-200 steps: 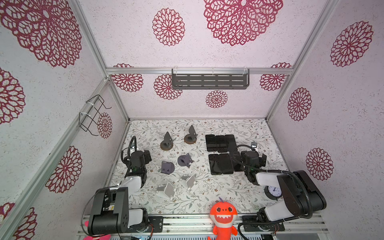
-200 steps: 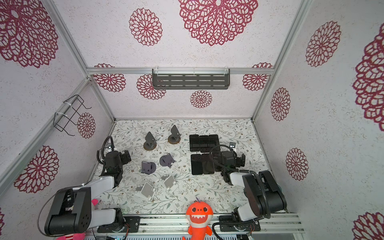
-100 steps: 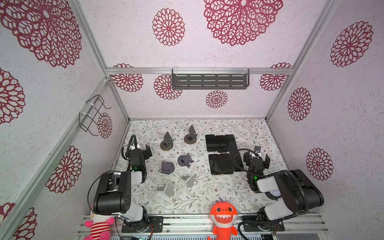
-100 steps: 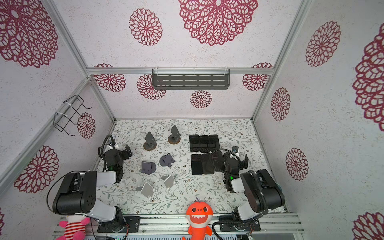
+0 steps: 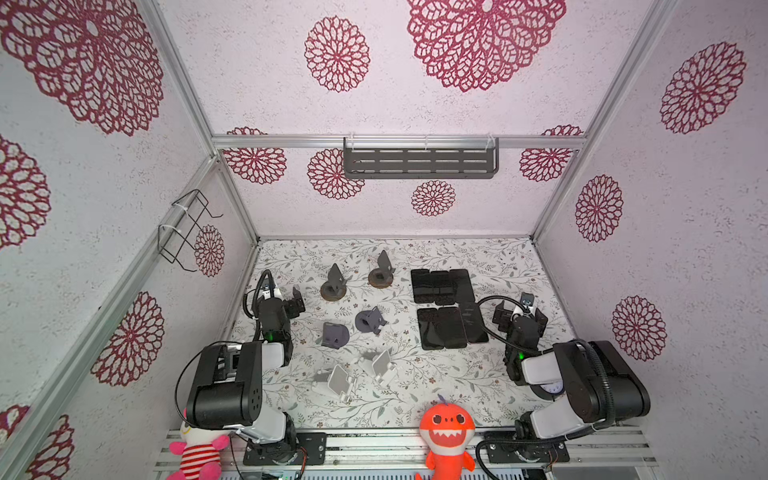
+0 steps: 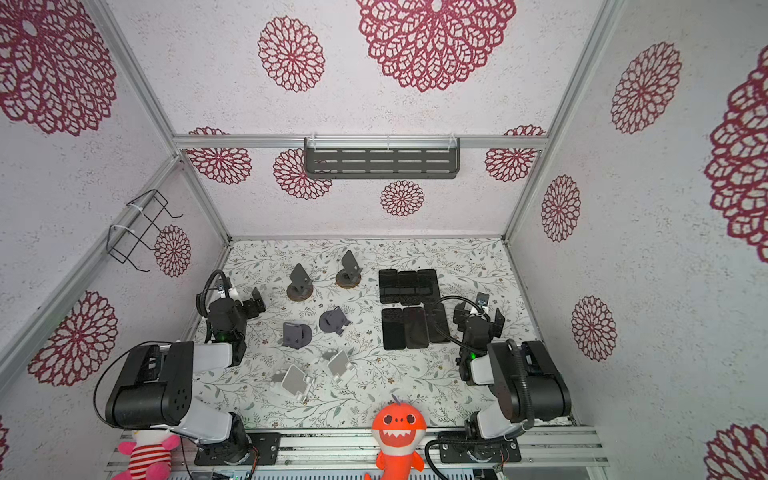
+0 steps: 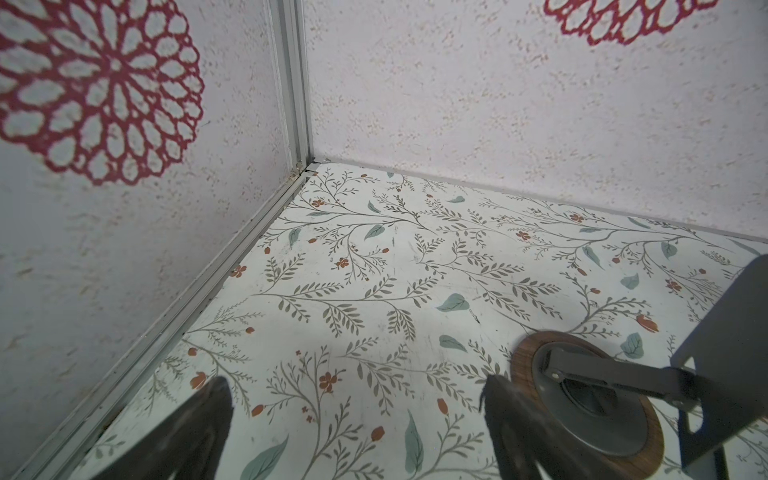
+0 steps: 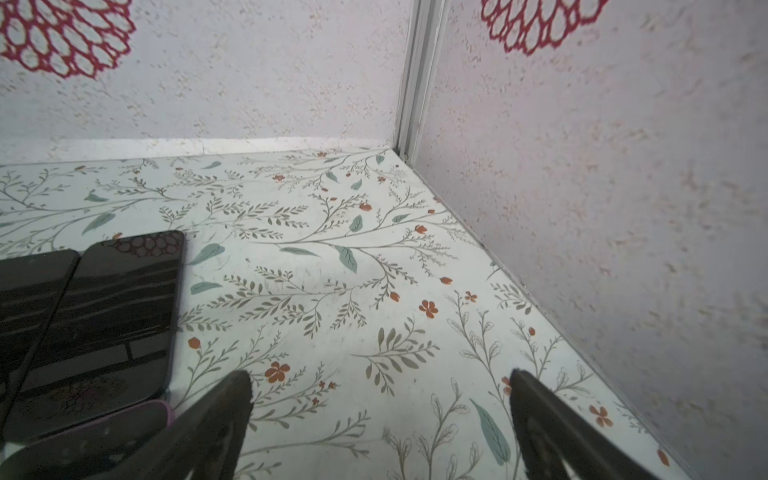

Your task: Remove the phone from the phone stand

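The left jaws are released, spread wide and grasping nothing. In the left wrist view one fingertip overlaps the round wooden base of a grey phone stand at lower right. The right jaws are also released and hold nothing, over bare floral worktop, with black phones lying just beside them at lower left. In both top views six phones lie flat right of centre in two rows of three. They are apart from the wooden-based stands, dark grey stands and white stands left of centre.
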